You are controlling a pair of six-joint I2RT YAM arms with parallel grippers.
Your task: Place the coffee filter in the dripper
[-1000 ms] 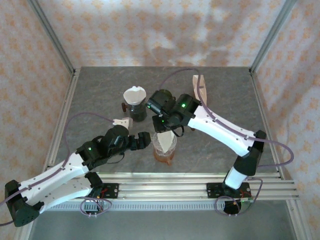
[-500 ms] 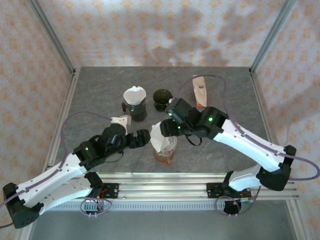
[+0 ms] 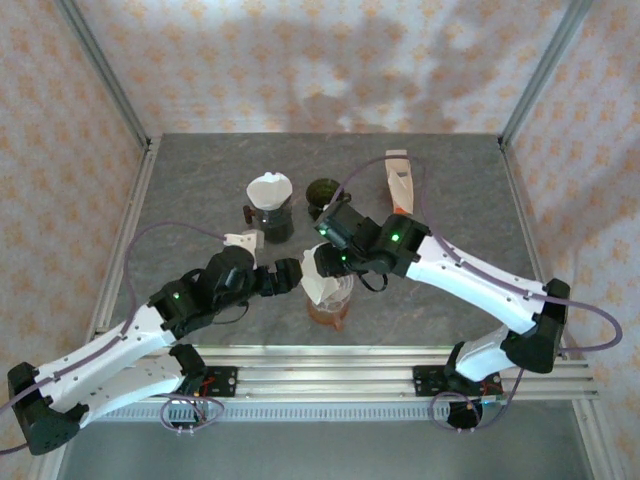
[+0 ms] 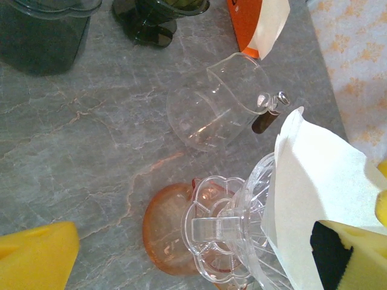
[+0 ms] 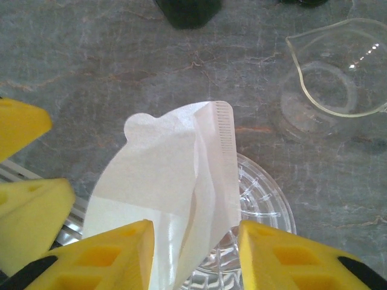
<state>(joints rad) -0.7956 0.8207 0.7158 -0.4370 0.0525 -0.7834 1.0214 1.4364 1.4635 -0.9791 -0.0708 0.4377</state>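
While the paper coffee filter (image 5: 169,181) stood point-down in the clear plastic dripper (image 4: 242,235), both arms were close beside it. Left of the dripper was the left gripper (image 3: 289,276). Its yellow fingers (image 4: 39,257) were wide apart, one well off to the left of the dripper and the other right up against the paper. It held nothing.

Behind the dripper and a bit left stood a dark jug (image 3: 270,210) with a white filter on top, and a dark cup (image 3: 323,195) next to that. The dripper itself sat on an orange cup (image 4: 166,232). The filter was inside the dripper but not pushed down, and most of the paper stuck up over the rim.

Right over the dripper hung the right gripper (image 5: 195,232). Its fingers were apart too, with the low part of the paper between them, and they did not look shut on it. Behind the dripper to the right was an empty glass jug (image 5: 329,78). Farther that way was an orange box (image 3: 398,185) with white paper sticking out.

The filter looked very light, thin and floppy. It would crumple or tear if squeezed hard. I think the best place to hold it was the stiffer crimped seam along its edge, with a soft pinch. The dripper looked light too and could tip off the cup.
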